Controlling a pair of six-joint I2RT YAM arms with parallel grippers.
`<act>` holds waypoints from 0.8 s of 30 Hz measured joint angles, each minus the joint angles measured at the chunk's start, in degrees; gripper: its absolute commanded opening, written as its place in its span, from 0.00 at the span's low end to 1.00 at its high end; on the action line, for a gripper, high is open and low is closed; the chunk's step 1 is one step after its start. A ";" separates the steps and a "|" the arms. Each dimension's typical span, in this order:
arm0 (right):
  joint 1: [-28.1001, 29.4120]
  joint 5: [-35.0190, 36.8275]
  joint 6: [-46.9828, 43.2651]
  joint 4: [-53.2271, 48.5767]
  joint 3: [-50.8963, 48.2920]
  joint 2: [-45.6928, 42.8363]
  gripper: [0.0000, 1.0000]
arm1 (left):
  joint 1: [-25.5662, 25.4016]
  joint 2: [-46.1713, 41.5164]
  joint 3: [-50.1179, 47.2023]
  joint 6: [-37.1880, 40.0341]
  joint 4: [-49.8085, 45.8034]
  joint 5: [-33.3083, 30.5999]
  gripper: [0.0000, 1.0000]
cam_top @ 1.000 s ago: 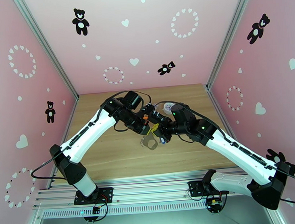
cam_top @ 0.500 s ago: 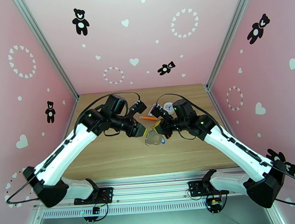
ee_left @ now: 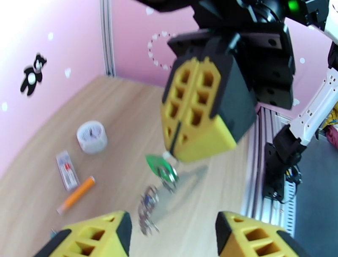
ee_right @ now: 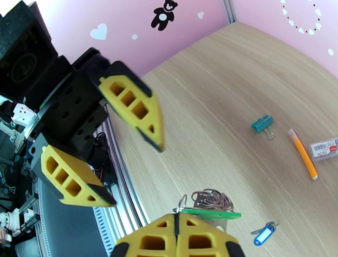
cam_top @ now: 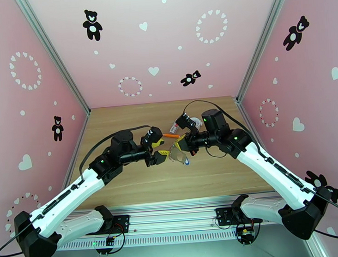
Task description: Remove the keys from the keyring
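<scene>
Above the open table (cam_top: 126, 185), right tool (ee_right: 175, 224) pinches green key (ee_right: 209, 214); left tool (cam_top: 160, 151) gapes empty.

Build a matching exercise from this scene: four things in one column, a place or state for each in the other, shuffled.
Things:
1 green key
2 blue key
3 left gripper
4 right gripper

States:
a open
b lying on the table
c shut
d held in the air

Pairs: 1-d, 2-b, 3-a, 4-c
</scene>
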 measured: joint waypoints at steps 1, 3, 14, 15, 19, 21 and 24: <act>-0.11 -0.20 0.33 0.00 0.02 -0.17 0.00 | -0.04 0.63 0.02 0.52 1.01 0.24 0.59; -0.22 -0.57 0.87 0.02 0.17 -0.50 0.00 | -0.39 1.92 0.02 1.57 2.67 0.50 0.59; -1.38 -3.76 2.60 0.35 1.03 -1.38 0.00 | -0.70 4.02 -0.87 5.03 8.28 4.72 0.50; -1.40 -3.93 2.78 0.44 1.03 -1.51 0.00 | -0.70 4.24 -1.09 5.03 8.57 4.72 0.49; -1.75 -4.70 3.37 0.59 1.03 -2.34 0.00 | -0.70 4.70 -2.03 5.05 9.68 4.70 0.44; -1.95 -4.98 3.50 0.92 1.03 -2.64 0.00 | -0.70 4.74 -2.03 5.01 10.03 4.63 0.41; -1.97 -5.38 3.93 1.73 1.03 -2.91 0.00 | -0.70 4.76 -2.05 4.98 11.17 4.46 0.37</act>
